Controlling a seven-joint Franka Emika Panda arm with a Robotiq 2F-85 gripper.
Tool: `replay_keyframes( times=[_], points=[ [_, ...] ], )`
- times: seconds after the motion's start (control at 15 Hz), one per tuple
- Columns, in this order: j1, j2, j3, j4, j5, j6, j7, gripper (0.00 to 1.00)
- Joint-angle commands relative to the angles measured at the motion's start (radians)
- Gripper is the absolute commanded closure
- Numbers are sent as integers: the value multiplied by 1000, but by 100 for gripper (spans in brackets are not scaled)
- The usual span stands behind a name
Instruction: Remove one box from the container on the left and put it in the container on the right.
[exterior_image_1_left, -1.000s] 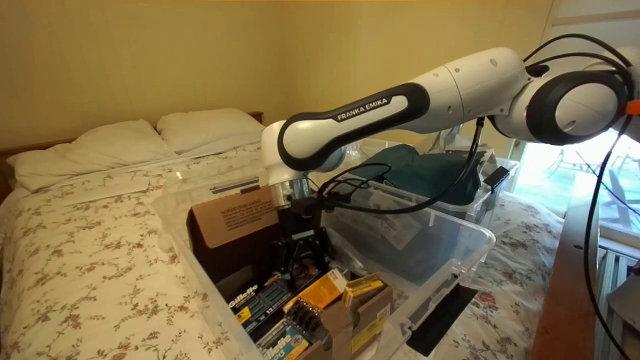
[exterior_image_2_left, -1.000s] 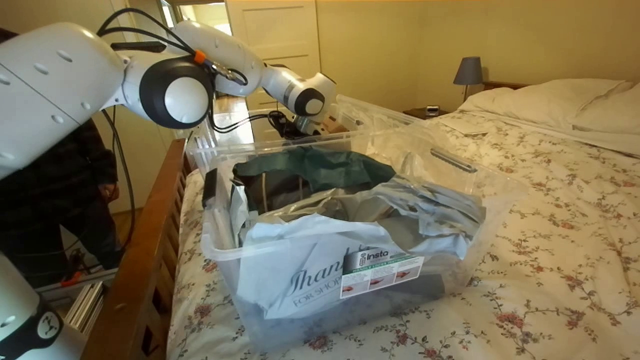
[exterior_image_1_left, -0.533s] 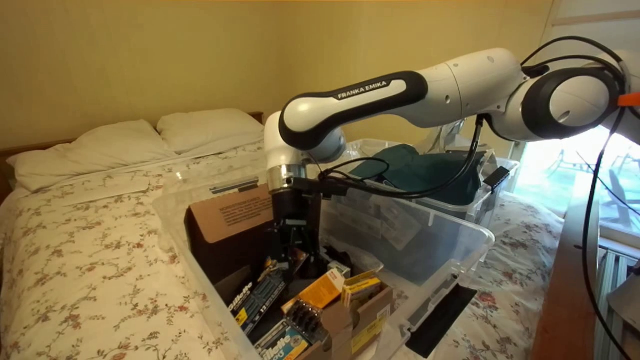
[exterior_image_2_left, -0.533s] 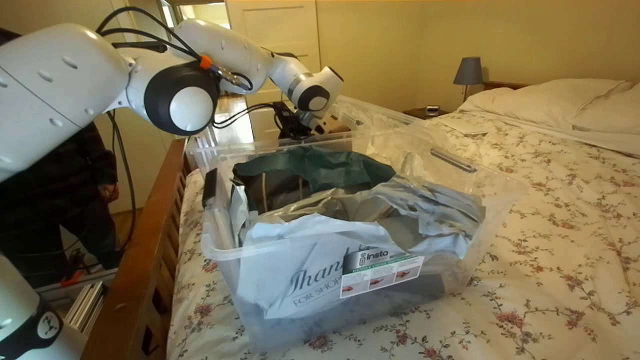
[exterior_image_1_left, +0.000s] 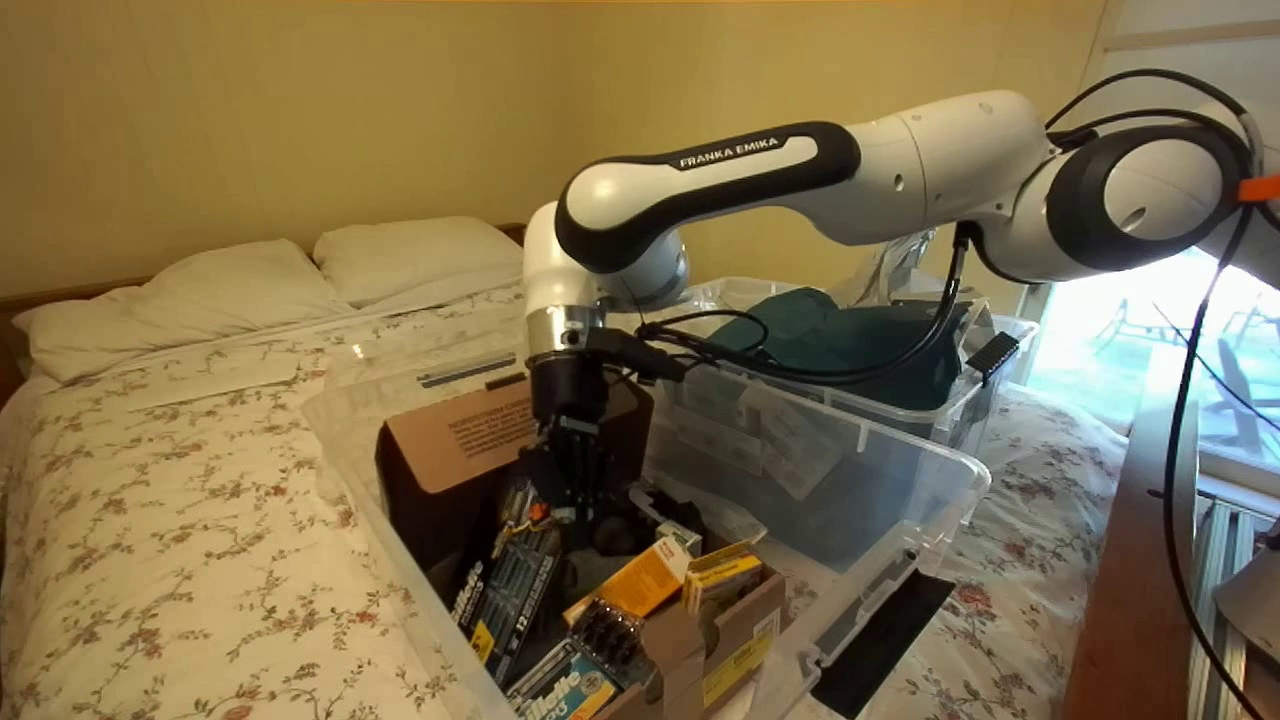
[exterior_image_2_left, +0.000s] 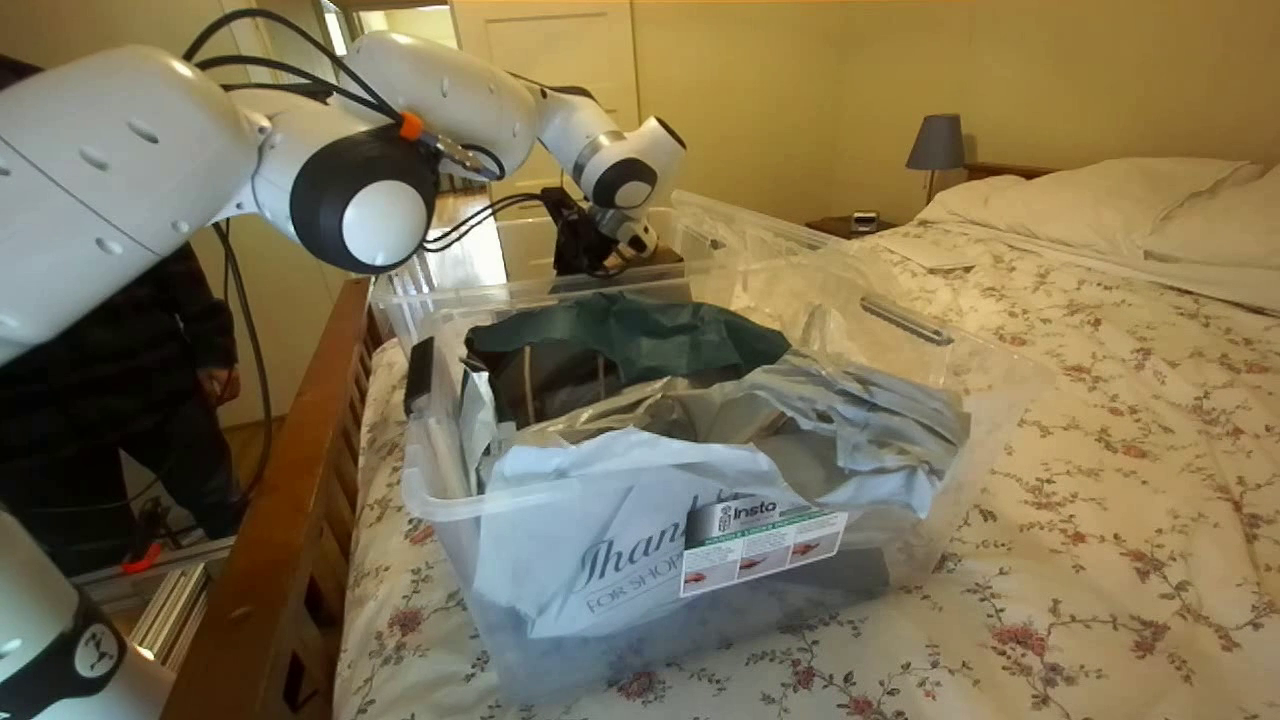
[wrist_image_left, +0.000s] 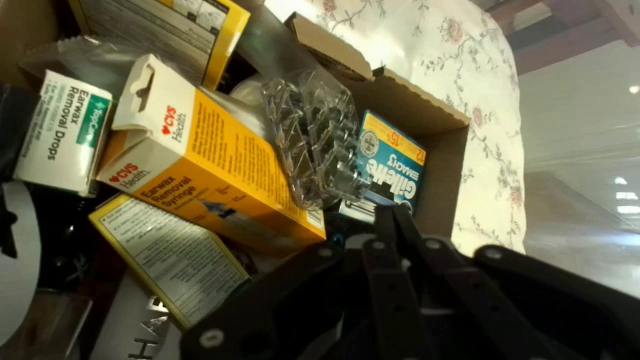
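The clear left container (exterior_image_1_left: 965, 465) holds several boxes. Among them are an orange-and-white earwax syringe box (wrist_image_left: 220, 175), a small white earwax drops box (wrist_image_left: 62, 132), a teal Gillette pack (wrist_image_left: 392, 160) and a dark Gillette pack (exterior_image_1_left: 515, 590) leaning steeply. Down inside this container, my gripper (exterior_image_1_left: 578, 505) points downward close beside the upper end of the dark pack; whether they touch I cannot tell. In the wrist view the fingertips of the gripper (wrist_image_left: 395, 210) meet, with no box visible between them. The right container (exterior_image_2_left: 445, 505), also clear, is full of bags.
A brown cardboard box with a raised flap (exterior_image_1_left: 465, 435) stands behind the gripper. Clear plastic packaging (wrist_image_left: 320, 140) lies among the boxes. A green bag (exterior_image_2_left: 640, 335) and a white shopping bag (exterior_image_2_left: 620, 560) fill the right container. A wooden rail (exterior_image_2_left: 300, 450) borders the bed.
The jaws have gone from open to shut. The arm has risen slightly and the gripper has shifted a little left in an exterior view, while the dark Gillette pack has swung to a steeper lean.
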Motion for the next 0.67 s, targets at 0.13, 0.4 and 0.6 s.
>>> replay_keyframes(
  times=[0.13,0.4,0.6],
  points=[
    [56,-72,-43,2,-74,34,59,99],
    [139,-199,-93,-69,-154,112,224,99],
    [209,-314,-119,-129,-201,196,355,99]
  ],
)
